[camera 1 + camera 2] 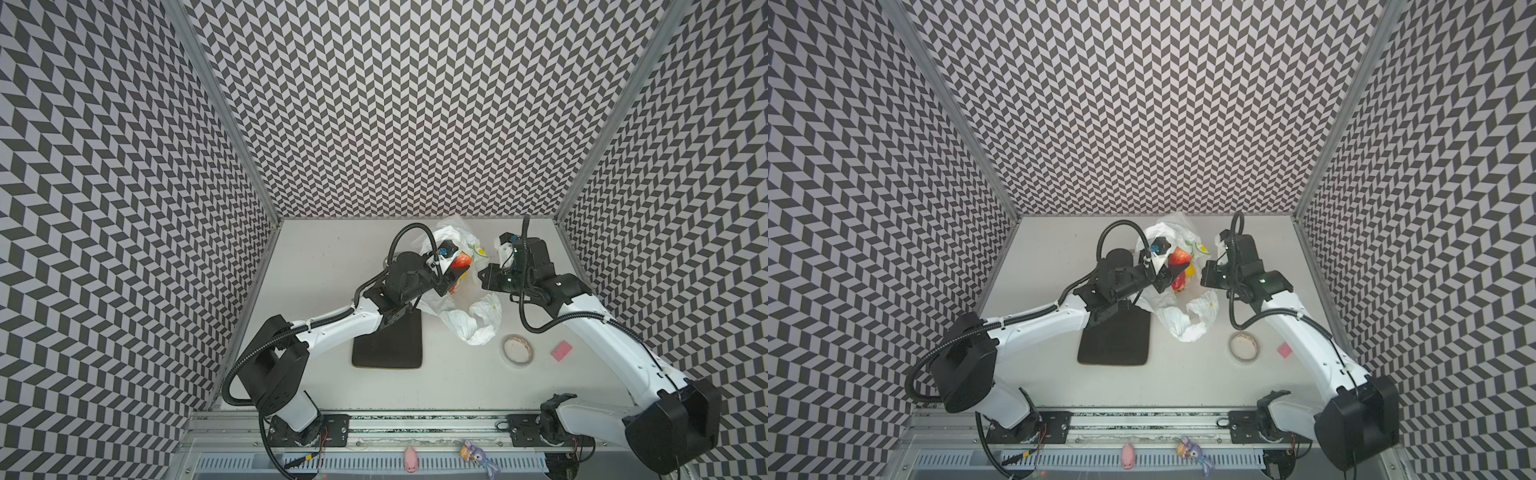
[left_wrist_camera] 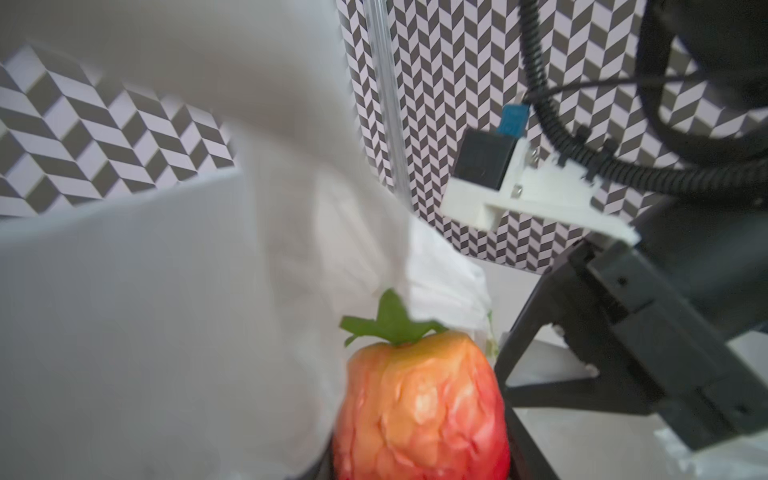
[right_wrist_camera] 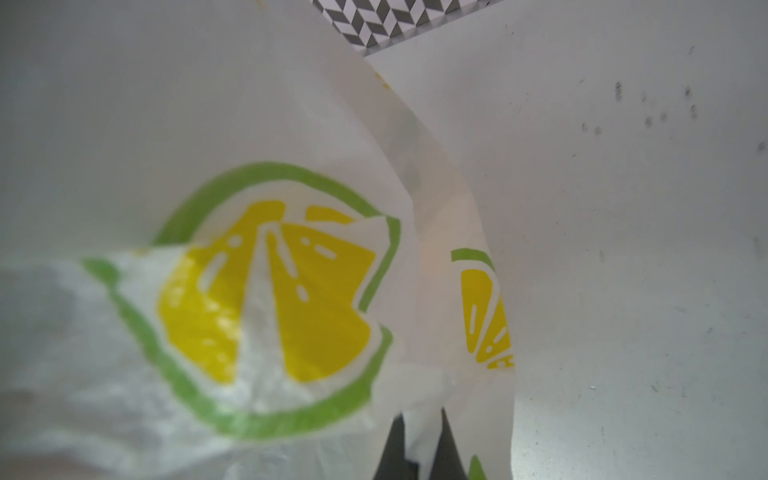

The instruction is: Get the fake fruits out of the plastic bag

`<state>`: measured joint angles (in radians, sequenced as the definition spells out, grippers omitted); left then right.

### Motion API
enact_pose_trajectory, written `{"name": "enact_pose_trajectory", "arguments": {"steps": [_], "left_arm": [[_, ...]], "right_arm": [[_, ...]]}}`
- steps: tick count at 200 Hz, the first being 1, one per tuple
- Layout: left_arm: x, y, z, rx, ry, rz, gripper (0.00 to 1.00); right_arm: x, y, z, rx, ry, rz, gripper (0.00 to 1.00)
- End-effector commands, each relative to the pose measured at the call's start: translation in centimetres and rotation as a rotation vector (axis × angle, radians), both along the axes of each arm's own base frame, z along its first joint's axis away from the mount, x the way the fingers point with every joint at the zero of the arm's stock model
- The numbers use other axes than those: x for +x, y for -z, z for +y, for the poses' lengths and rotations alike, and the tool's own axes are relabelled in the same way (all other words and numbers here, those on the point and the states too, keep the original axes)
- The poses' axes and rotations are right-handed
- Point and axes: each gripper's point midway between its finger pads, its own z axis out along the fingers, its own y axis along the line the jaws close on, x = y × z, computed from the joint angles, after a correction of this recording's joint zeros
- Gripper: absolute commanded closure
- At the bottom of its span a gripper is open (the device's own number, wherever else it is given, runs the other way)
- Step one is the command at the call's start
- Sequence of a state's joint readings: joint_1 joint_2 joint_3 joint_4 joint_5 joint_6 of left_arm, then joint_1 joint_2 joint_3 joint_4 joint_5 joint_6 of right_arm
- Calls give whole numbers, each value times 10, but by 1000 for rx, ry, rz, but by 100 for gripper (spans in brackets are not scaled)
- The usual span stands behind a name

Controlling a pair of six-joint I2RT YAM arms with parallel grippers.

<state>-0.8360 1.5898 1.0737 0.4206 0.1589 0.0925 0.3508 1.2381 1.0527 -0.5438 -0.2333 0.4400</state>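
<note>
Strawberry (image 2: pixel 419 415) is clamped in the left gripper (image 1: pixel 460 266) at the mouth of the plastic bag (image 1: pixel 478 322) on the surface (image 1: pixel 332 257); more fruits (image 1: pixel 1180 283) lie inside. Right gripper (image 3: pixel 419 451) is closed on the bag.

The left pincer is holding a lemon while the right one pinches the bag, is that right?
Not quite: the left pincer holds a strawberry, not a lemon, as the left wrist view shows. The right pincer does pinch the bag.
</note>
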Motion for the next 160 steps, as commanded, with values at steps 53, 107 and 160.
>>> {"name": "enact_pose_trajectory", "arguments": {"steps": [53, 107, 160], "left_arm": [[-14, 26, -19, -141, 184, 347, 89], [-8, 24, -28, -140, 237, 271, 88], [-17, 7, -22, -170, 269, 51, 88]], "right_arm": [[15, -28, -51, -132, 280, -68, 100], [11, -90, -78, -113, 329, -155, 27], [-39, -151, -29, 98, 26, -197, 29]]}}
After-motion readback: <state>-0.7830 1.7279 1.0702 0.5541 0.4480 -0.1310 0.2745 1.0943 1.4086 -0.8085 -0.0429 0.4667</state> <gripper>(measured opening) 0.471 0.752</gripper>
